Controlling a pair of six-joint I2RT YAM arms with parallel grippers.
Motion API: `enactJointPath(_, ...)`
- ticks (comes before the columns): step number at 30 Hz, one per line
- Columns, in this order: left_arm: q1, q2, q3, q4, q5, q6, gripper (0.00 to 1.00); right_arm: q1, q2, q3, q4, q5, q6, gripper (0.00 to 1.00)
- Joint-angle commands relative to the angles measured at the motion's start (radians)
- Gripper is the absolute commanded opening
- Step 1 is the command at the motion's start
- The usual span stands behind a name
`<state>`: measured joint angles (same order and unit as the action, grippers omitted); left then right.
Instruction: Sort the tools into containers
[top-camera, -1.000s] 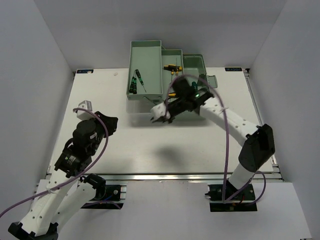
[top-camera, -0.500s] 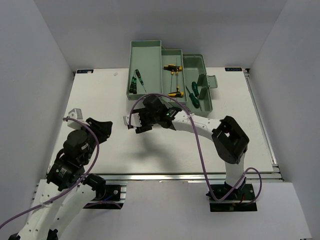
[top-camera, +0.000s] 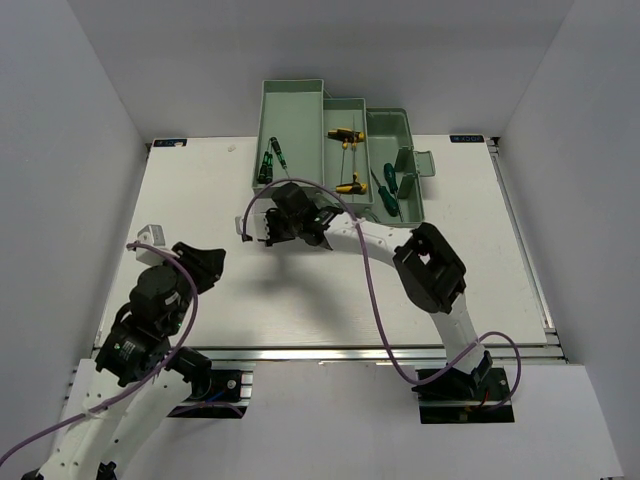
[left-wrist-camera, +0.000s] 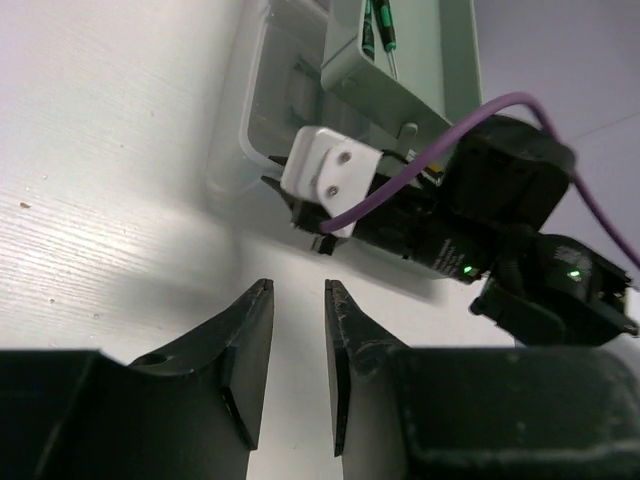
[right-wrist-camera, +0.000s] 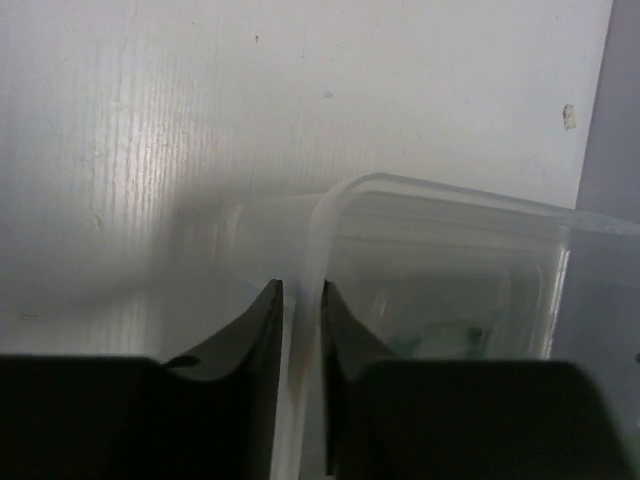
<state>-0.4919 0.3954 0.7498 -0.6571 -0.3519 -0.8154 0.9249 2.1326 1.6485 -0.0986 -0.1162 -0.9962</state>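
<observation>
The mint-green toolbox (top-camera: 292, 125) stands at the back with three stepped trays. Dark green screwdrivers (top-camera: 268, 162) lie in the left tray, yellow-black ones (top-camera: 346, 134) in the middle tray, green ones (top-camera: 388, 192) in the right tray. My right gripper (top-camera: 262, 228) is at the box's front left corner, shut on the rim of the translucent clear lid (right-wrist-camera: 322, 225); the rim runs between its fingers (right-wrist-camera: 300, 300). My left gripper (top-camera: 205, 262) hovers over the bare table, its jaws a narrow gap apart and empty (left-wrist-camera: 298, 290).
The right arm (left-wrist-camera: 470, 220) stretches across the front of the toolbox. The lid (left-wrist-camera: 252, 130) and a tray with a green screwdriver (left-wrist-camera: 380, 30) show in the left wrist view. The white table (top-camera: 330, 290) reaches its near edge between the arm bases.
My right gripper has swung left along the toolbox front to its left corner and now grips the lid rim. My left arm has drawn back slightly toward the near edge.
</observation>
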Motion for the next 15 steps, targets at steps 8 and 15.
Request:
enactJointPath(8,0.006,0.04,-0.253,0.177,0.105,-0.206,0.44,-0.06,-0.187,0.065,-0.058,-0.141,0.197,0.0)
enactJointPath(15,0.015,0.29,-0.323,0.344,0.201,-0.223,0.38,-0.089,-0.368,-0.044,0.086,-0.197,0.376,0.0)
